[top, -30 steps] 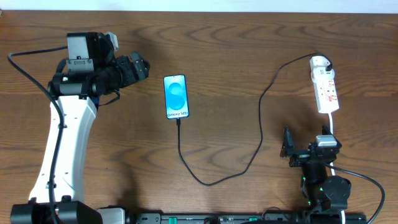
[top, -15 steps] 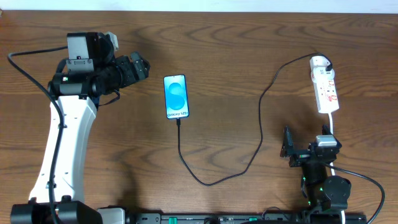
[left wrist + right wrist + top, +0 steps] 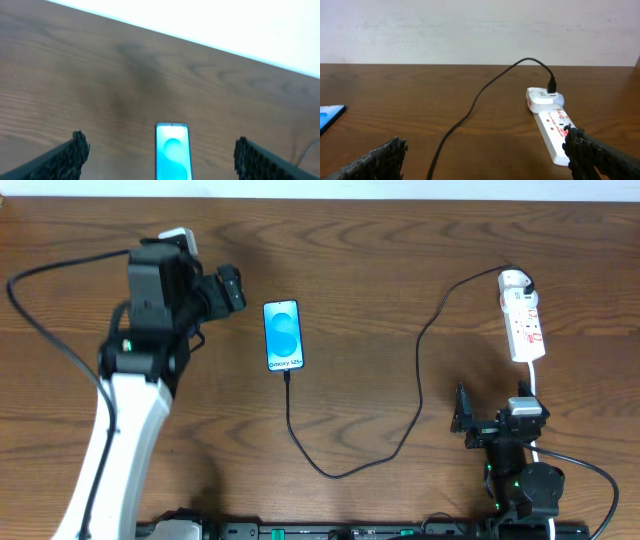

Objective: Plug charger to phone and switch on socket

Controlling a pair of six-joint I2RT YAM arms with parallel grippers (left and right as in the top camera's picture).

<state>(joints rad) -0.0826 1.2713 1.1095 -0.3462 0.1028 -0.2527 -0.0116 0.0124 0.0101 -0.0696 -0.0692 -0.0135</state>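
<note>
The phone (image 3: 283, 335) lies flat on the wooden table with its blue screen up. It also shows in the left wrist view (image 3: 173, 152) and, as a corner only, in the right wrist view (image 3: 330, 117). The black charger cable (image 3: 330, 473) meets the phone's bottom edge, loops across the table and plugs into the far end of the white socket strip (image 3: 524, 322), as the right wrist view (image 3: 470, 107) shows. My left gripper (image 3: 231, 287) is open and empty, just left of the phone. My right gripper (image 3: 493, 418) is open and empty, just below the strip (image 3: 551, 127).
The strip's white cord (image 3: 538, 385) runs down past my right gripper to the table's front edge. A pale wall (image 3: 470, 30) stands behind the table's far edge.
My left arm has swung and lifted, its body now further right in the overhead view, with the gripper still beside the phone. The right arm, phone and cable have not moved.
</note>
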